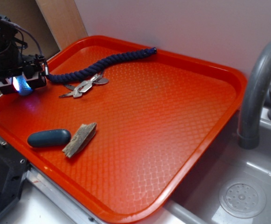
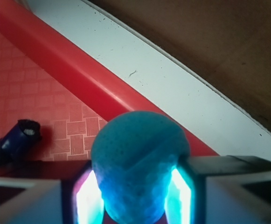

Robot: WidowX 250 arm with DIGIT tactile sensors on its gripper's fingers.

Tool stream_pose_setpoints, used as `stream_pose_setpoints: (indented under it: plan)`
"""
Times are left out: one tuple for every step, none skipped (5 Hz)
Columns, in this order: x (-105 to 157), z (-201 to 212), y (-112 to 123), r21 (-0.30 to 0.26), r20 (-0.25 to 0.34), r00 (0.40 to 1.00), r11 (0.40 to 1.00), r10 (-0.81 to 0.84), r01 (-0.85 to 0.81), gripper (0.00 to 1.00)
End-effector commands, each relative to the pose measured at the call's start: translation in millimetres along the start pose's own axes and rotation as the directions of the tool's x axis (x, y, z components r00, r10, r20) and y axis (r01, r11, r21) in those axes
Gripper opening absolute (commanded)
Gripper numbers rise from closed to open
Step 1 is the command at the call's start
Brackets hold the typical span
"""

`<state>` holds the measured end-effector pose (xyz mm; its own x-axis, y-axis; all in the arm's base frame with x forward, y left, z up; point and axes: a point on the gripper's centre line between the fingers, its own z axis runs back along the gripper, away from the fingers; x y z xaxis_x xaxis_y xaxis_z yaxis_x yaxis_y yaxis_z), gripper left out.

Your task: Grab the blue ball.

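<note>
Big orange textured plastic tray (image 1: 172,121) sits beside a grey sink (image 1: 247,186) with a grey curved faucet (image 1: 259,88). Navy twisted rope (image 1: 102,63) lies along the tray's far side, a bunch of silver metal keys just beside it. Rough brown wood chip (image 1: 79,139) touches a dark blue-grey oblong capsule (image 1: 49,138) near the front left rim. Black end effector (image 1: 21,84) with glowing pads (image 2: 86,196) is at the tray's left corner, closed around the small light-blue dimpled ball (image 2: 137,163), held between both pads
</note>
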<state>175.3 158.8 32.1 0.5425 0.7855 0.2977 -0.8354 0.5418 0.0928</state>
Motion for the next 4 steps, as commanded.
stream_pose_setpoints:
  plan:
    - [6,17,7,-0.030,0.019,0.997,0.997,-0.077,0.077,0.00]
    - [-5,68,8,-0.094,-0.010,0.978,0.973,-0.211,0.209,0.00]
    - [-30,129,2,-0.233,-0.025,0.918,0.895,-0.395,0.379,0.00]
    - [-47,191,-30,-0.247,-0.022,0.880,0.855,-0.475,0.456,0.00]
